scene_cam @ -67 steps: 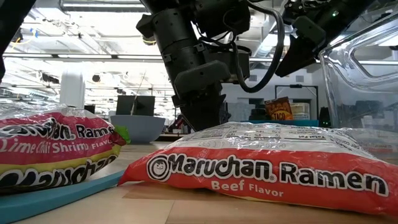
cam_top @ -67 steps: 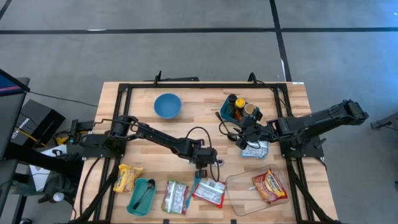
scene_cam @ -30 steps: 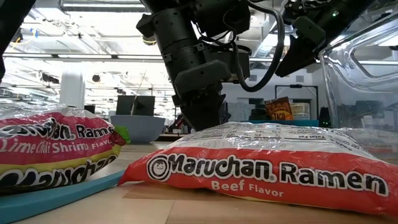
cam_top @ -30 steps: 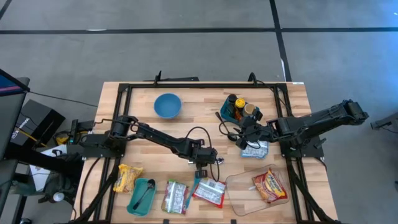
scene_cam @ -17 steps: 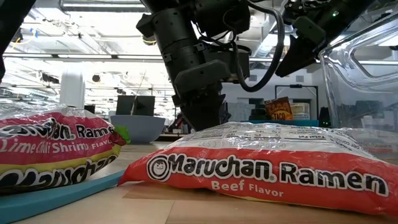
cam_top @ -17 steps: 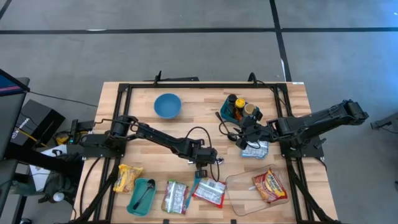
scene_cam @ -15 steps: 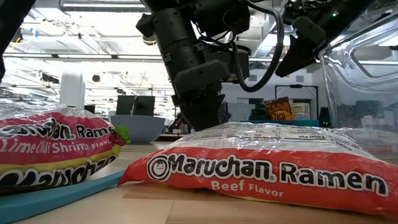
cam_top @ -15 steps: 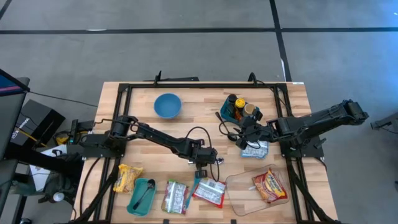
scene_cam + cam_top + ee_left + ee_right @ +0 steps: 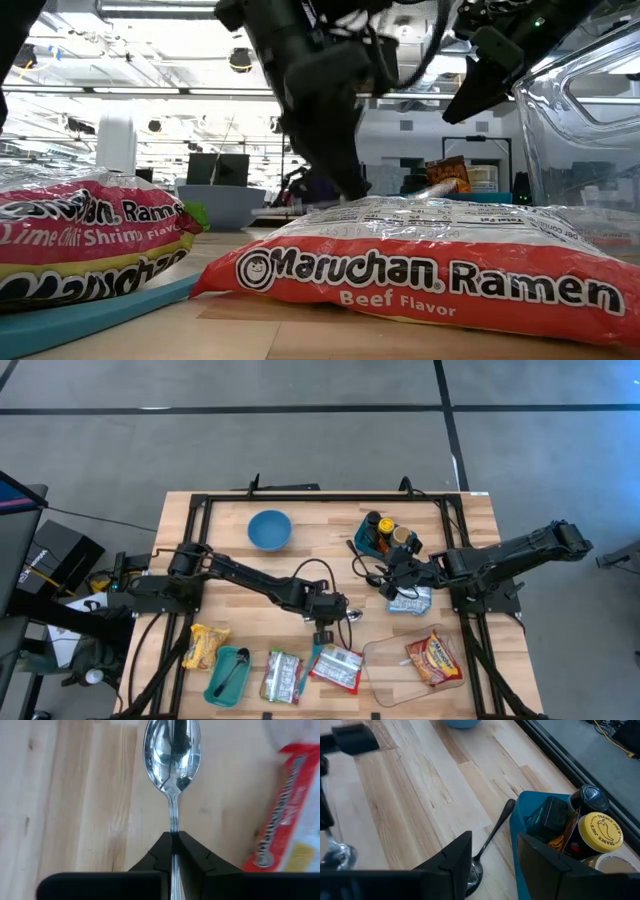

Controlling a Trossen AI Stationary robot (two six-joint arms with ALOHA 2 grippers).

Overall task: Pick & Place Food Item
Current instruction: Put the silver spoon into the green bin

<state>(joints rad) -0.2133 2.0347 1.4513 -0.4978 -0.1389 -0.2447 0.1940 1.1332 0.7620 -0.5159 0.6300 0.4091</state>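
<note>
A: Where is the left end effector point(image 9: 322, 634), and what is it doing?

B: Near the middle of the table point(image 9: 225, 520), toward six o'clock. In its wrist view the two fingers point(image 9: 159, 856) are clamped tight on the handle of a spoon point(image 9: 172, 757), whose bowl points away from the wrist over bare wood.

A: And the food items?

B: A beef ramen packet point(image 9: 338, 669) lies flat just at six o'clock of that end effector; the low view shows its red front with the label facing the camera. At nine o'clock of it sits a second ramen packet point(image 9: 282, 676), then a teal tray point(image 9: 222, 684) and a yellow packet point(image 9: 203, 646). Another red packet point(image 9: 431, 658) lies in a clear container point(image 9: 384, 660) at the table's five o'clock corner.

A: The right arm?

B: The right end effector point(image 9: 390, 572) is over the table's right half, its fingers standing partly apart with nothing visible between them. In its wrist view a second spoon point(image 9: 488, 844) lies on the wood, beside a blue bin point(image 9: 530, 812) of bottles.

A: Anything else?

B: A blue bowl point(image 9: 269, 529) at eleven o'clock, well apart from both arms.
</note>
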